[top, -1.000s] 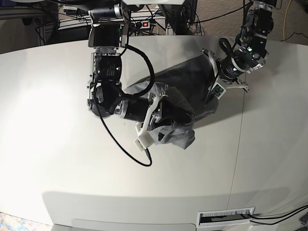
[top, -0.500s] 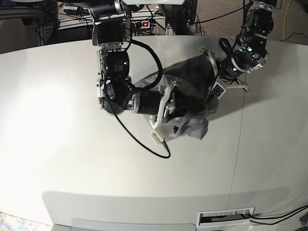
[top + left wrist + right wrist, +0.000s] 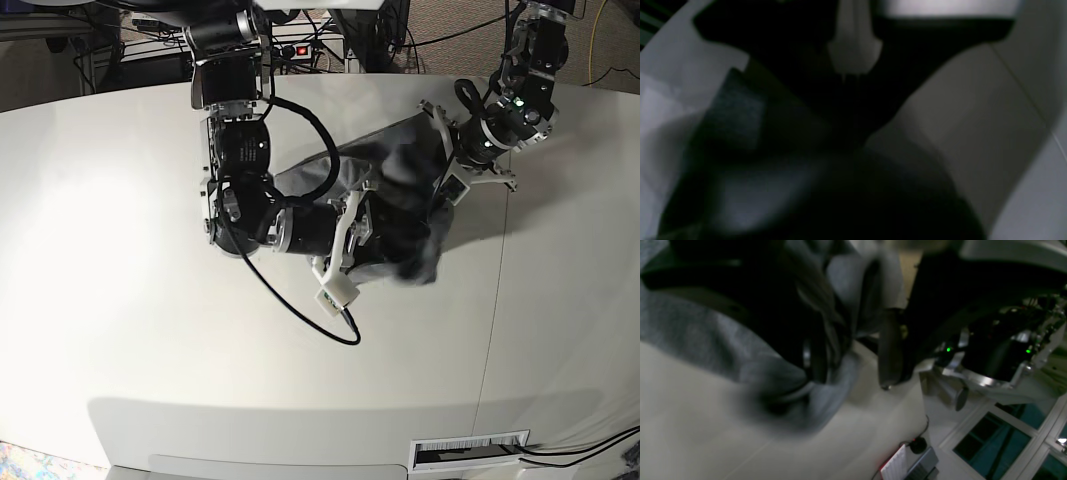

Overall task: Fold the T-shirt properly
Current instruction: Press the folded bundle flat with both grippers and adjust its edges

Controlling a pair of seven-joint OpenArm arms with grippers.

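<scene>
While the white table (image 3: 120, 330) lies bare nearest me, the right gripper (image 3: 385, 235) is held well above the middle of it, its jaws spread apart with a bunched fold of the grey T-shirt (image 3: 395, 180) draped against one finger (image 3: 813, 356). Behind it the shirt lies crumpled across the tabletop. At the shirt's far edge the left gripper (image 3: 443, 190) is clamped tight, though whether cloth is pinched inside I cannot tell.
</scene>
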